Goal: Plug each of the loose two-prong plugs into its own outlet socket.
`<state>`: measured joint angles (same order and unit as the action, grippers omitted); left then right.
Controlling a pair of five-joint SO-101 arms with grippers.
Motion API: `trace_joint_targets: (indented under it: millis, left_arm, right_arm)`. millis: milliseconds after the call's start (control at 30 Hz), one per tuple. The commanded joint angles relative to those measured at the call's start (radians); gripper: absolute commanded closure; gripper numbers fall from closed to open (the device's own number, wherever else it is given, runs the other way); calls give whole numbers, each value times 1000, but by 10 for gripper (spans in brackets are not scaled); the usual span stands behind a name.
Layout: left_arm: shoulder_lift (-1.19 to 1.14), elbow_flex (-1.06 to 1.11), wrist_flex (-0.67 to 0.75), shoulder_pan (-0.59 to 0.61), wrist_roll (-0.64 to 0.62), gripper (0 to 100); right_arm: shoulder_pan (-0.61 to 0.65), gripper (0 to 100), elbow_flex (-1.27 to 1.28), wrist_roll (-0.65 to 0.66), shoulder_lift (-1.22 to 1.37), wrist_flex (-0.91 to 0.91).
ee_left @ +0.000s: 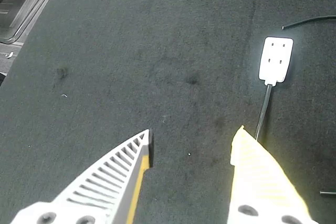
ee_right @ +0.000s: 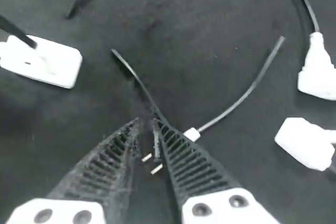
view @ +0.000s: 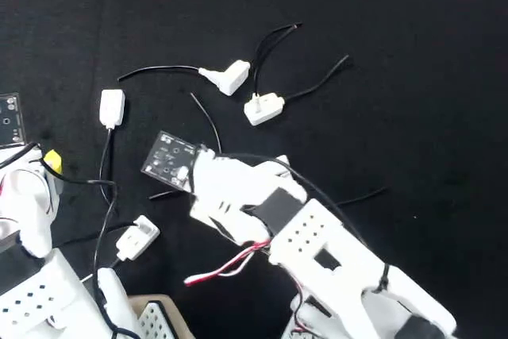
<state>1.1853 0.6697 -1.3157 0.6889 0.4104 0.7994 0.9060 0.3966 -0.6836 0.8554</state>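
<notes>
My right gripper (ee_right: 147, 124) is shut above a small two-prong plug (ee_right: 192, 134). Its metal prongs (ee_right: 151, 163) show beneath the fingers, and its black wire runs off across the mat. In the high view this gripper (view: 195, 169) sits mid-table. Two white outlet sockets lie beyond it, with black leads. One white outlet socket (view: 111, 106) lies at the left and another (view: 136, 238) nearer the front. My left gripper (ee_left: 193, 145) hangs open over bare mat, short of a socket (ee_left: 276, 59) that lies face-up.
A small dark dotted board (view: 167, 156) lies just left of the right gripper, and a similar one (view: 9, 119) sits at the table's left edge. Loose black wires (view: 317, 83) cross the black mat. The right half of the table holds my right arm and some black wire ends.
</notes>
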Motion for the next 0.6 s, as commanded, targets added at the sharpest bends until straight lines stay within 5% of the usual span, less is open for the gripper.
trace_joint_targets:
  millis: [0,133,367,567]
  left_arm:
    - [6,-7,14,-5,-8,751]
    - [6,-7,12,-12,-95,751]
    - [-40,-42,18,-13,-241,748]
    - [-396,-257,12,-19,-362,747]
  right_arm:
    - [-94,983,59,11,-65,-26]
    - [-172,936,157,-28,-71,-193]
    - [-233,884,166,-331,19,-307]
    - [-216,883,93,-456,191,-307]
